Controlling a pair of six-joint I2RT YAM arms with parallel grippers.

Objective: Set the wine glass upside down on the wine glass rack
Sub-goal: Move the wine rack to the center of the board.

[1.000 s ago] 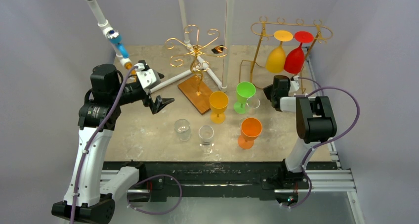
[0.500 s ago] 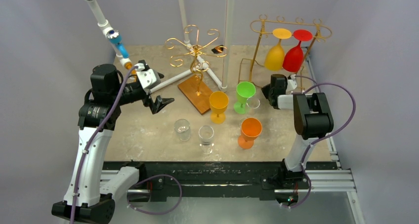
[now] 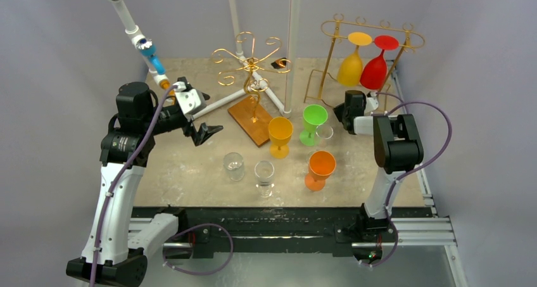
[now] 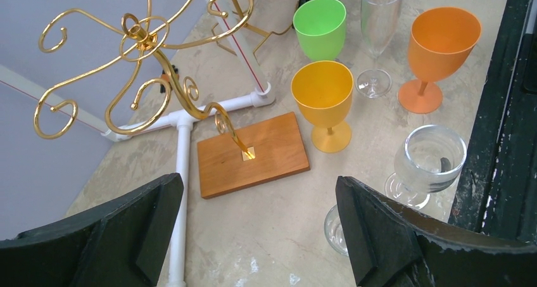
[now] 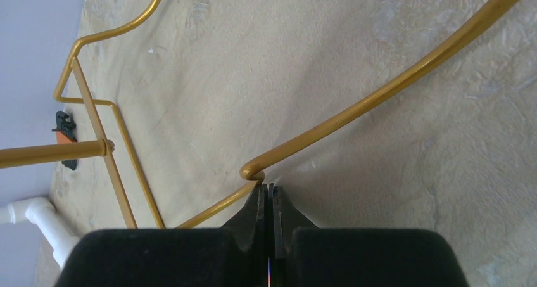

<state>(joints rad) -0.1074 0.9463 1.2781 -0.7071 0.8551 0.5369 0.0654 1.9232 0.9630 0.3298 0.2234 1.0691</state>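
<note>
- The right hand (image 5: 270,191) has moved a little farther from the robot and leftward over the last second. It is clenched on nothing, its tips at a bend in the base wire of the wine glass rack (image 3: 373,27); touching or just short, I cannot tell.
- The rack has shifted slightly leftward and away, and its two hanging glasses have shifted with it.
- The left hand (image 4: 258,192) has stayed put, released wide above the left part of the bench (image 3: 183,166).
- The rack holds the yellow wine glass (image 3: 350,70) and the red wine glass (image 3: 373,73). They hang bowl-down, side by side, with their feet at the top rail.
- Standing upright on the bench are a green glass (image 3: 314,117) with a clear flute (image 3: 325,133) just beside it, an amber goblet (image 3: 280,132), an orange goblet (image 3: 321,165), and two clear glasses (image 3: 233,165) nearer the robot.
- A scrolled gold stand (image 3: 250,62) rises from a wooden base (image 3: 252,119) behind the amber goblet.
</note>
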